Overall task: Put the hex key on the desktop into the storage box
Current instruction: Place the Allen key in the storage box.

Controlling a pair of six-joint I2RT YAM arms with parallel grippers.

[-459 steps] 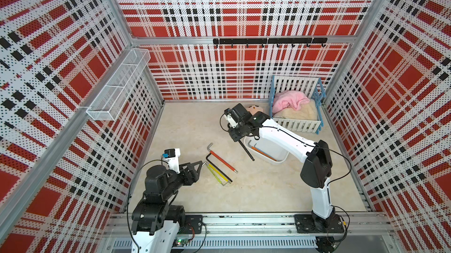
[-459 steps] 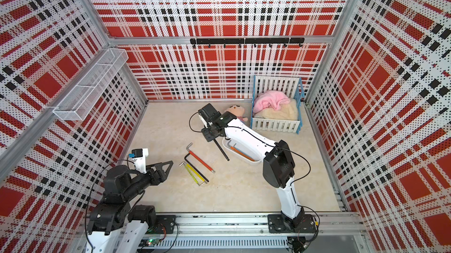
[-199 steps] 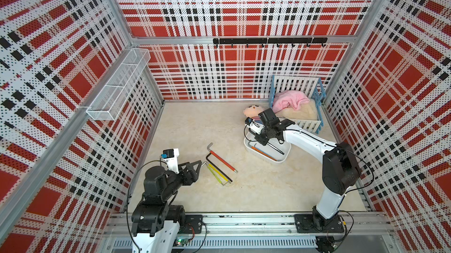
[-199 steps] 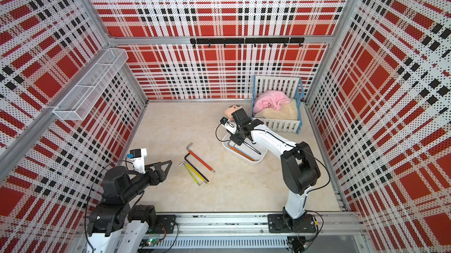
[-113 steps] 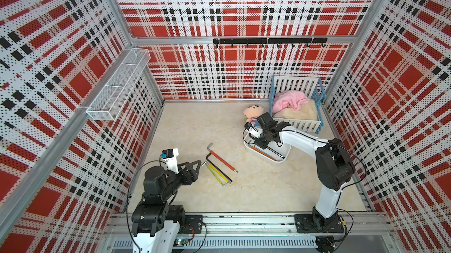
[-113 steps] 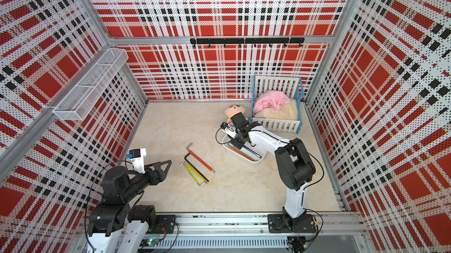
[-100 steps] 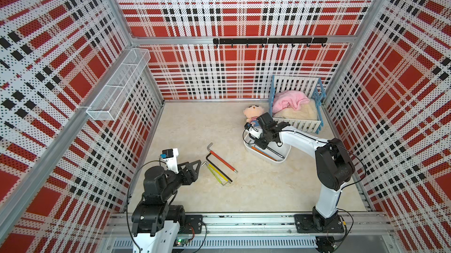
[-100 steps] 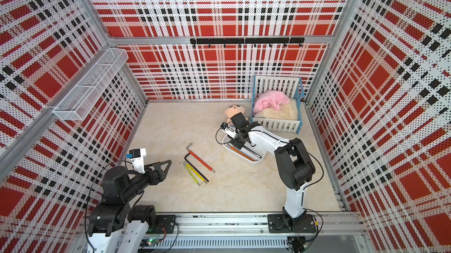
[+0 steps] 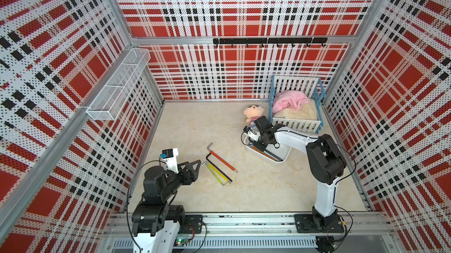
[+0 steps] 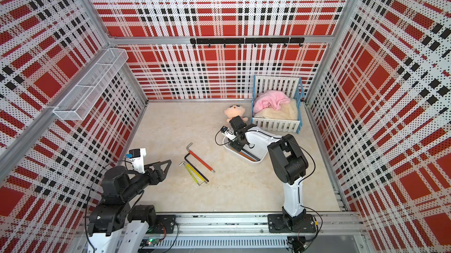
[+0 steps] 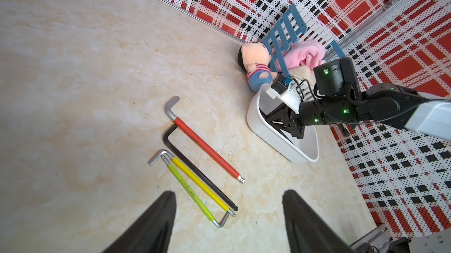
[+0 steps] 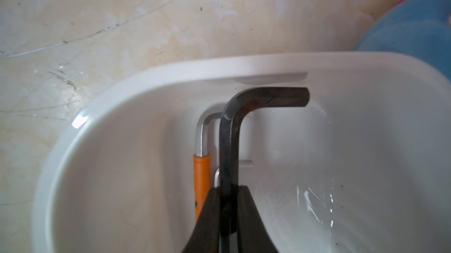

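Note:
The white storage box (image 9: pixel 277 161) sits on the desktop (image 9: pixel 195 122) right of centre. My right gripper (image 12: pixel 227 188) reaches down into it, shut on a black hex key (image 12: pixel 228 142) whose bent end is near the box's end wall (image 12: pixel 170 68). An orange-sleeved hex key (image 12: pixel 201 173) lies in the box beside it. Several hex keys lie side by side on the desktop: red (image 11: pixel 205 146), black (image 11: pixel 195 166), yellow (image 11: pixel 200 186) and green (image 11: pixel 188 188). My left gripper (image 11: pixel 229 193) hovers open just short of them, holding nothing.
A plush doll (image 9: pixel 251 114) lies just behind the box. A blue-framed toy crib (image 9: pixel 296 107) with a pink blanket fills the back right corner. A wire-mesh basket (image 9: pixel 119 85) hangs on the left wall. A black hook rail (image 9: pixel 268 41) runs along the back wall.
My right arm carried the black hex key from mid-desktop to the storage box and lowered it inside. The left arm and the keys on the desktop have stayed still.

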